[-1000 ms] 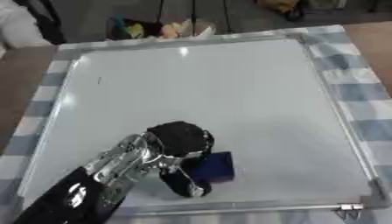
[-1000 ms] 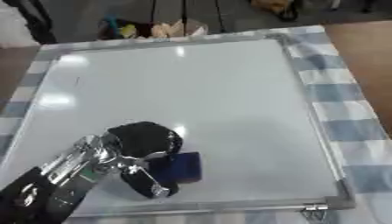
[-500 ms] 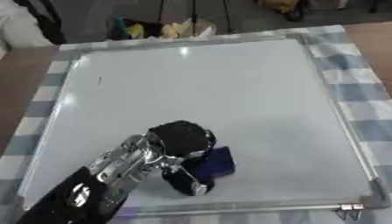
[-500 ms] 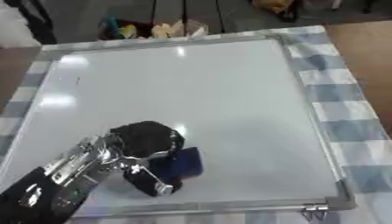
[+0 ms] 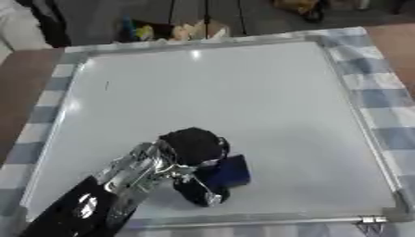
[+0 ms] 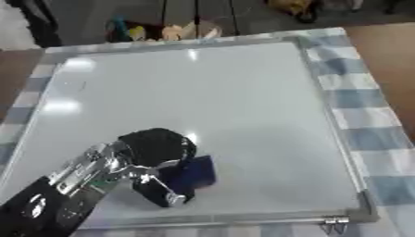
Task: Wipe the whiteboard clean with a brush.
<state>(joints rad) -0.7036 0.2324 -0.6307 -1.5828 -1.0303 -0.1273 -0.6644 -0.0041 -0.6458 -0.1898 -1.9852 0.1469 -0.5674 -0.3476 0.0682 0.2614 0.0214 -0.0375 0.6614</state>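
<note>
Near the board's [image 5: 243, 92] bottom edge, left of its middle, the left hand [image 5: 193, 147] comes in from the lower left corner, its fingers curled round a dark blue brush [image 5: 229, 171]. The brush lies against the board's surface, showing just right of the hand (its left part is hidden under the fingers). A short dark mark [image 5: 107, 85] sits near the board's upper left corner, well apart from the brush. The board lies on a blue and white checked cloth [image 5: 389, 111] that shows along its right side.
</note>
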